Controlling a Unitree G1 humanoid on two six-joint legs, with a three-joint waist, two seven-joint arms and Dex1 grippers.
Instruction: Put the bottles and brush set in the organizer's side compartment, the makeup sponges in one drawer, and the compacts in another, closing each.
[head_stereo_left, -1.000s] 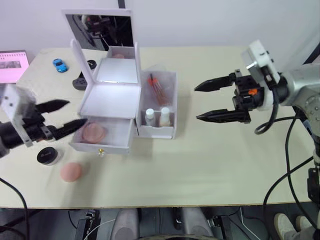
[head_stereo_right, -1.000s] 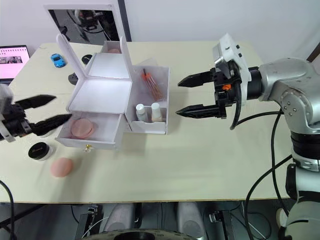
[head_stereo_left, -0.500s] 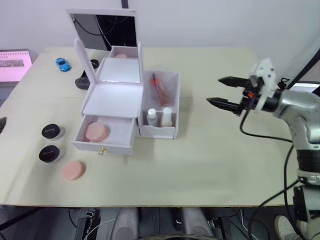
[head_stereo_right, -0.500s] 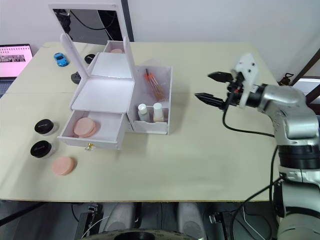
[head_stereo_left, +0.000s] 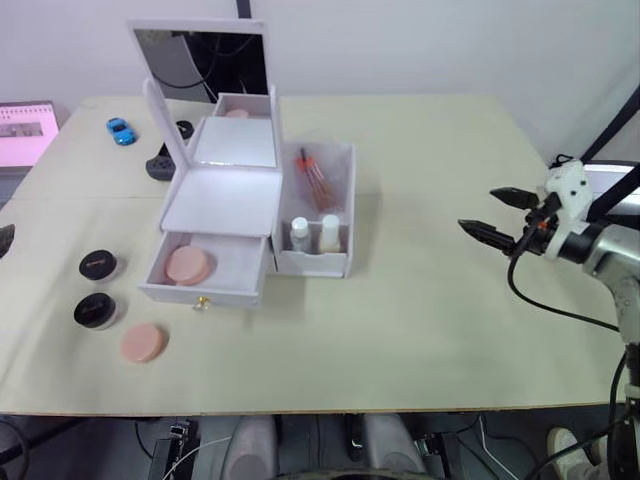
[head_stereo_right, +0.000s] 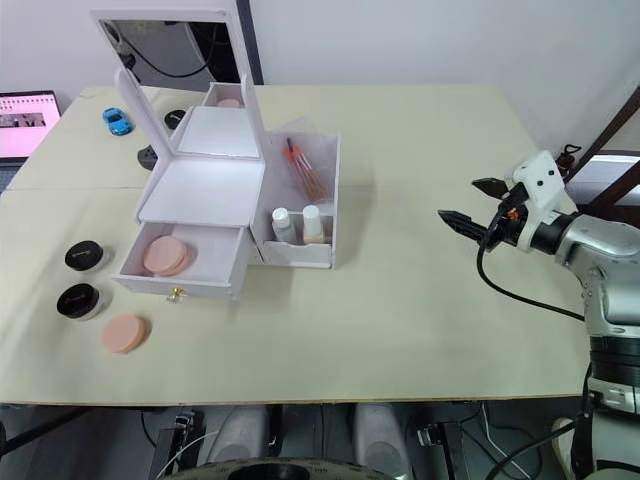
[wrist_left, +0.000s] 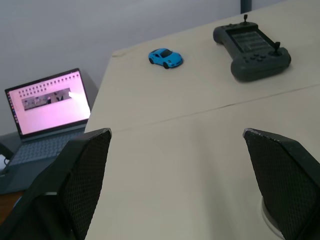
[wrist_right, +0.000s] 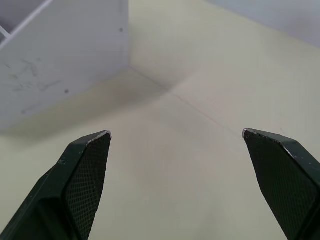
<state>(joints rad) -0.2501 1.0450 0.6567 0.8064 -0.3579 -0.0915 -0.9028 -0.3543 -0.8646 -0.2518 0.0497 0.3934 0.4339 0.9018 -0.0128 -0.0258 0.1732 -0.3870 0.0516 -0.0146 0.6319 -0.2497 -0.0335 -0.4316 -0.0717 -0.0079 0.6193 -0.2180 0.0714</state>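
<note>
right claw (head_stereo_left: 505, 211) spread wide at the right; left claw (wrist_left: 180, 165) also agape.

A white plastic organizer (head_stereo_left: 240, 200) stands left of the beige bench's (head_stereo_left: 420, 300) middle; two round black compacts (head_stereo_left: 97, 264) lie near the left edge.

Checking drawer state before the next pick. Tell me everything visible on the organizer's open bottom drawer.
The bottom drawer is white, plastic-looking, pulled out toward the robot from under the organizer's main body. A small gold knob sits at the middle of its front panel. Inside, toward its left, lies one round pink makeup sponge, flat on the floor; the rest of the floor is bare. The side compartment stands at its right. Neither gripper touches it.
</note>
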